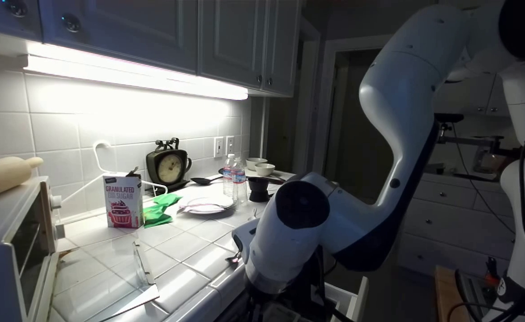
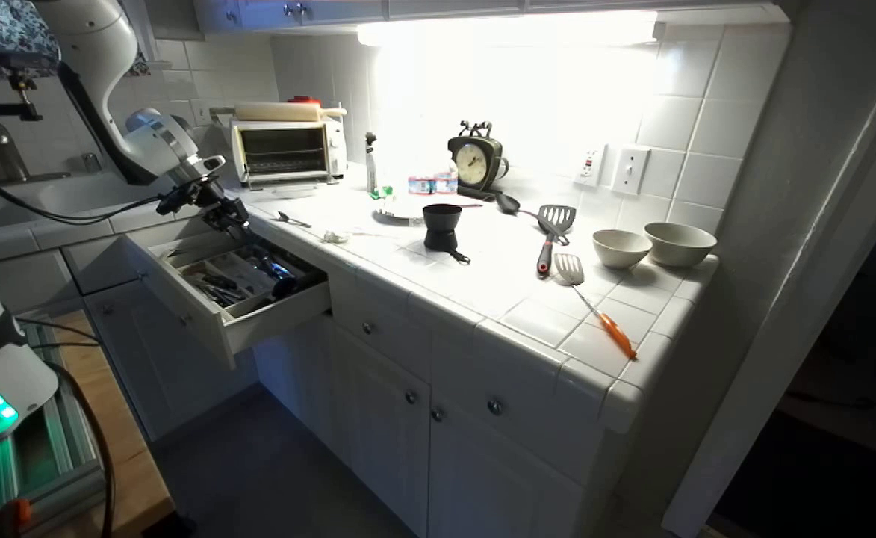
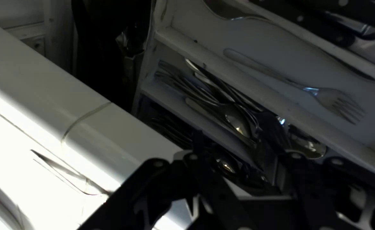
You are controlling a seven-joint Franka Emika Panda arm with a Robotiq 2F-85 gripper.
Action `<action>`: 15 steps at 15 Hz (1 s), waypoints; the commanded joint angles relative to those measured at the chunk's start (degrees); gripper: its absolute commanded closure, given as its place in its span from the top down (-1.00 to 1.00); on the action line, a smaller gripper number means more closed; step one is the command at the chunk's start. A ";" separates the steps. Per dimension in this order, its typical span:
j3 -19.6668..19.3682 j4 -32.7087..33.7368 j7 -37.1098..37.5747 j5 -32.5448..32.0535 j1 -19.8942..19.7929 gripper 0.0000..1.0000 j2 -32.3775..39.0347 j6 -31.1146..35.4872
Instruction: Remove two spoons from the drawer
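The drawer (image 2: 273,329) is pulled open under the counter, with a divided cutlery tray inside. It shows partly in an exterior view (image 1: 357,297). My gripper (image 2: 234,224) points down over the drawer's counter side; its tips are out of sight in an exterior view. In the wrist view the gripper (image 3: 232,150) is open, fingers apart, nothing held. A dark spoon bowl (image 3: 227,165) in the compartment nearest the counter shows between the fingers. Another spoon (image 3: 238,121) lies among cutlery in the adjoining compartment. A spoon (image 2: 293,220) lies on the counter near its edge, also in an exterior view (image 1: 234,258).
The counter edge (image 3: 120,134) runs close beside the gripper. A fork (image 3: 334,100) lies in a wider compartment. The toaster oven (image 2: 284,149), a black cup-like holder (image 2: 441,226), bottles (image 1: 240,179), a plate (image 1: 206,203) and a sugar box (image 1: 123,201) stand on the counter.
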 commanded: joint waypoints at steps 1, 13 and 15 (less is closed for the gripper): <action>-0.82 2.58 1.36 -0.40 0.69 -0.38 3.33 0.39; -4.62 11.15 16.21 -15.94 2.70 0.03 13.79 5.28; -4.21 12.09 18.88 -18.26 2.71 0.02 15.24 4.48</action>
